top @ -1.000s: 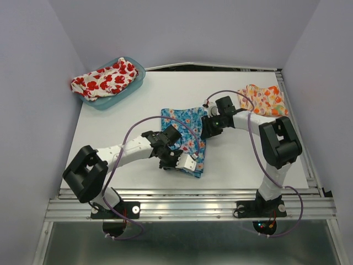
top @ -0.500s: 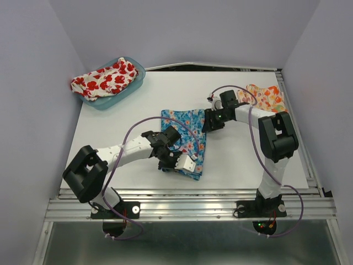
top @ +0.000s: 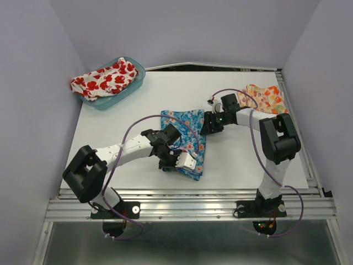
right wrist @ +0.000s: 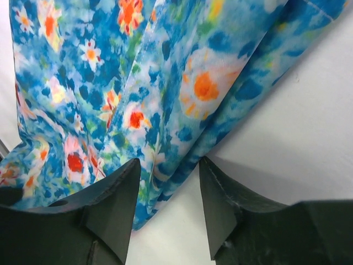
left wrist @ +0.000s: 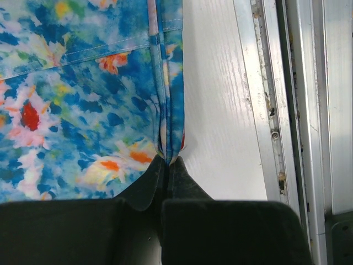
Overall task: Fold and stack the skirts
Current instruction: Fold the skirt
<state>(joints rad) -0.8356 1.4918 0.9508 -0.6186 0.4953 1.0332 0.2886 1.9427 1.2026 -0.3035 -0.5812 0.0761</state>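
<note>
The left pincer (left wrist: pixel 166 160) is shut tight on the folded edge of the blue floral cloth skirt (top: pixel 182 118), near the front of the white table (top: pixel 237 160). The left arm hides part of this skirt from above. The skirt lies folded in the middle of the table. At its right edge, the right pincer (right wrist: pixel 168 163) hangs low with its fingers (right wrist: pixel 118 193) apart, holding nothing. Farther back on the right lies the orange-yellow cloth skirt with white flowers (top: pixel 265 98); the right arm's cable crosses it. In the far left corner, the see-through teal plastic tub (top: pixel 135 83) holds the white cloth skirt with red poppies (top: pixel 105 77), which spills over the rim.
</note>
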